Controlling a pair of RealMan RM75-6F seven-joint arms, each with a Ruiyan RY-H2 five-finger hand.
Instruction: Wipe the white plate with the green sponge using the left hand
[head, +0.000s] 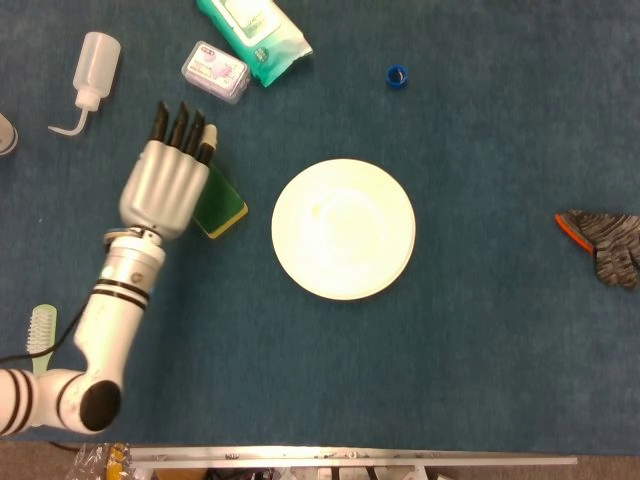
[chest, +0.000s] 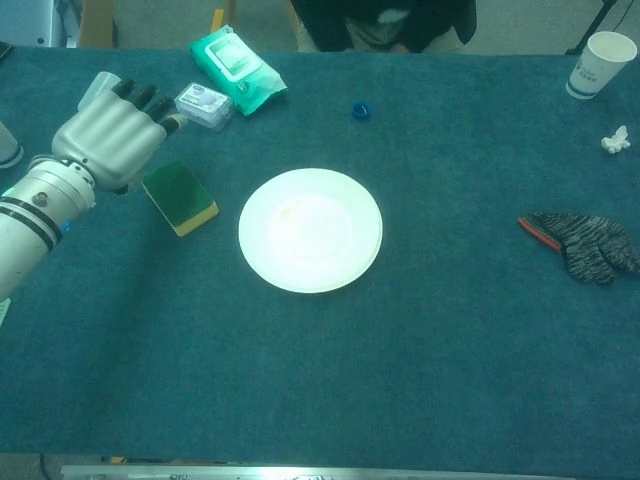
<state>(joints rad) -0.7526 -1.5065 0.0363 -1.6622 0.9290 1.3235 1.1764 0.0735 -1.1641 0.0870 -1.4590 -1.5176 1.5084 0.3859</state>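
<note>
The white plate (head: 343, 229) (chest: 310, 230) lies flat near the middle of the blue table. The green sponge (head: 222, 205) (chest: 180, 196), green on top with a yellow underside, lies flat on the cloth just left of the plate, apart from its rim. My left hand (head: 165, 185) (chest: 105, 140) hovers to the left of the sponge with its fingers stretched out and nothing in them; in the head view its edge overlaps the sponge's left side. My right hand shows in neither view.
At the back left are a squeeze bottle (head: 90, 75), a small box (head: 215, 72) and a wipes packet (head: 252, 30). A blue cap (head: 397, 75) lies behind the plate. A grey glove (chest: 585, 245), a paper cup (chest: 603, 62) and a brush (head: 40, 330) lie further out.
</note>
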